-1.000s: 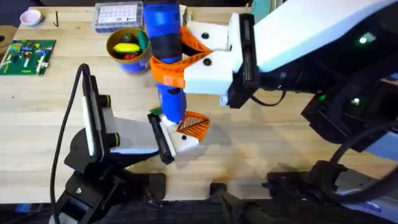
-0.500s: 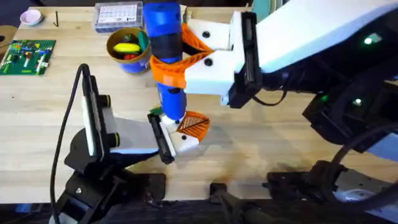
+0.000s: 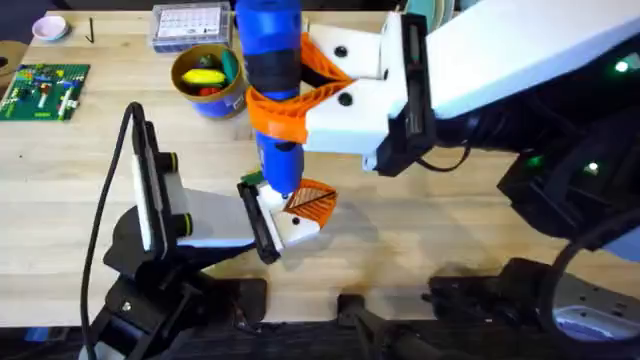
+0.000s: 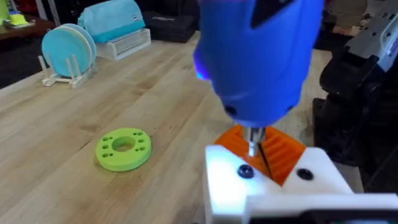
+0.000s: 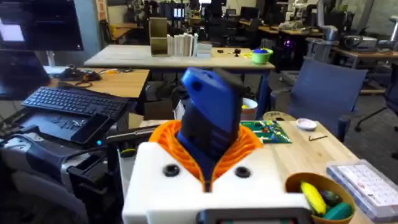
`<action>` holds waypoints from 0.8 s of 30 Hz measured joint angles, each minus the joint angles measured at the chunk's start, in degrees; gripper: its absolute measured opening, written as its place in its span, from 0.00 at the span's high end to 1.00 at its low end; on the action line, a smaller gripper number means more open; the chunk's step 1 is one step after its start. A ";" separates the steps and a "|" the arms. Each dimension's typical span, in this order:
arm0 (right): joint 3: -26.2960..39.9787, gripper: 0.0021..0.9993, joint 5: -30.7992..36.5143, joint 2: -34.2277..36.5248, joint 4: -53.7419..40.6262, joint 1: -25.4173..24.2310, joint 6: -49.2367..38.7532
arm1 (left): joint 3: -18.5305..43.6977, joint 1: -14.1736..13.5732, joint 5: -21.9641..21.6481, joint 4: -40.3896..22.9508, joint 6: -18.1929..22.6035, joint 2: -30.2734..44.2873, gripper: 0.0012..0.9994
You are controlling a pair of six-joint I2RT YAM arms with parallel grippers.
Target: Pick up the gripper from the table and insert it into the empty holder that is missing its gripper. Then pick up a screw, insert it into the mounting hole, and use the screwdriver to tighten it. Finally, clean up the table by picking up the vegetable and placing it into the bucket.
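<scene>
The right gripper (image 3: 285, 105) has its 2 orange fingers clamped around the screwdriver (image 3: 270, 60), whose bit points down at the holder (image 4: 273, 186) on the left gripper (image 3: 262, 222). The barrel looks stiff, smooth, top-heavy; mid-barrel suits.

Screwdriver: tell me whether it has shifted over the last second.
Yes, slightly. Against the bucket, the screwdriver barrel has shifted right in the overhead view, carried by the right gripper; its tip is where it was.

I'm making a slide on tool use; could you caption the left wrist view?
Blue screwdriver held upright, its bit over the white holder fitted with the orange gripper; green disc lies beside.
</scene>
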 joint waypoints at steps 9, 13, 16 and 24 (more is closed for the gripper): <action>0.00 0.98 0.02 0.59 -0.75 0.00 0.02 | 0.00 0.00 -0.02 0.00 0.00 0.00 1.00; 0.00 0.98 0.02 0.61 -0.19 0.00 0.02 | 0.00 0.00 0.00 0.00 0.00 0.00 1.00; 0.00 0.98 0.02 0.61 0.11 0.00 0.02 | 0.00 0.00 0.00 0.00 0.00 0.00 1.00; 0.00 0.98 0.03 1.11 0.48 0.00 0.01 | 0.00 0.00 -0.01 0.00 0.00 0.00 1.00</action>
